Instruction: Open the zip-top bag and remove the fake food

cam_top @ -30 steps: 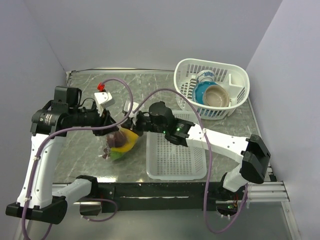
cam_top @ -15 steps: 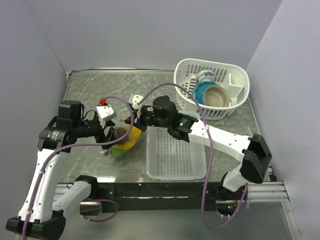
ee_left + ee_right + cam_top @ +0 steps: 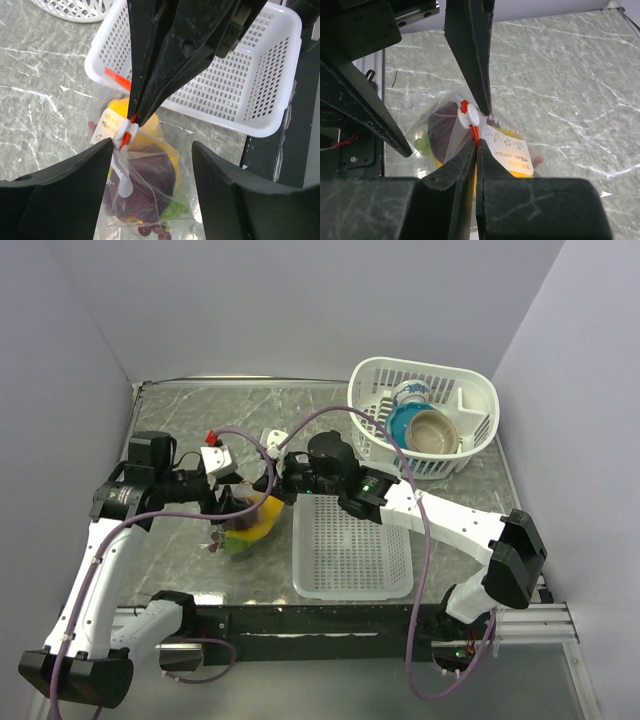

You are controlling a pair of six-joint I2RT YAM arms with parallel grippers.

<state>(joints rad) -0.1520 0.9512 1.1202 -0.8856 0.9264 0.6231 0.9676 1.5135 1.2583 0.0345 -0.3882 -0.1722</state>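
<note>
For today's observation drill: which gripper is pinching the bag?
The right gripper, shut on the bag at its red zipper; the left gripper stands open.

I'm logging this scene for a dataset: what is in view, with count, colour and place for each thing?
zip-top bag: 1, clear with orange-red zipper strip, held up over the table left of the flat basket
fake food: several pieces, yellow, dark purple-red, green, inside the bag
flat basket: 1, white, slotted, near centre
deep basket: 1, white, far right corner
bowls: 3, blue, tan, white with blue pattern, in the deep basket
table: 1, grey marbled
left gripper: 1, black, open, over the bag
right gripper: 1, black, shut on the bag's zipper strip
</note>
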